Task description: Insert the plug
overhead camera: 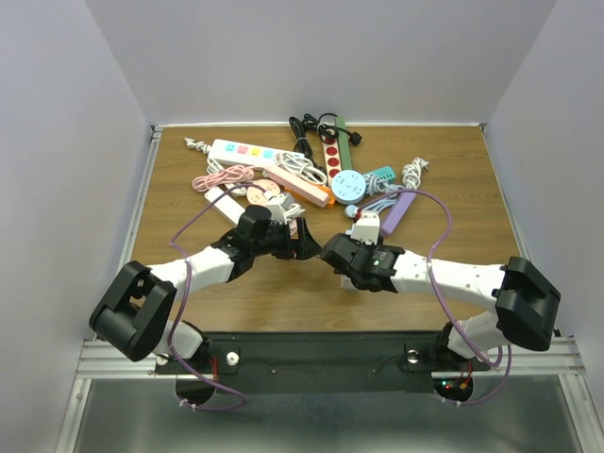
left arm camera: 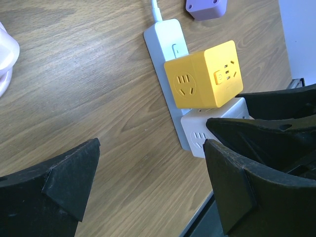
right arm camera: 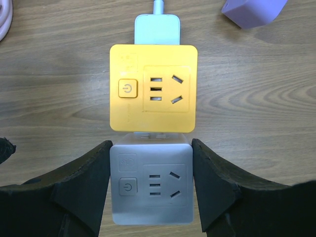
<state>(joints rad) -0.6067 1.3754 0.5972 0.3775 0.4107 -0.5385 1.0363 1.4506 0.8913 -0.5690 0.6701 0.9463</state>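
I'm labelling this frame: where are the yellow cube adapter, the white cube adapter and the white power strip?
yellow cube adapter (right arm camera: pixel 153 89): right wrist view, middle of its top face.
white cube adapter (right arm camera: pixel 150 190): right wrist view, its socket face.
white power strip (right arm camera: pixel 157 29): right wrist view, bare end by the cord.

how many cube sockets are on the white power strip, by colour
yellow cube socket: 1
white cube socket: 1
total on the white power strip: 2
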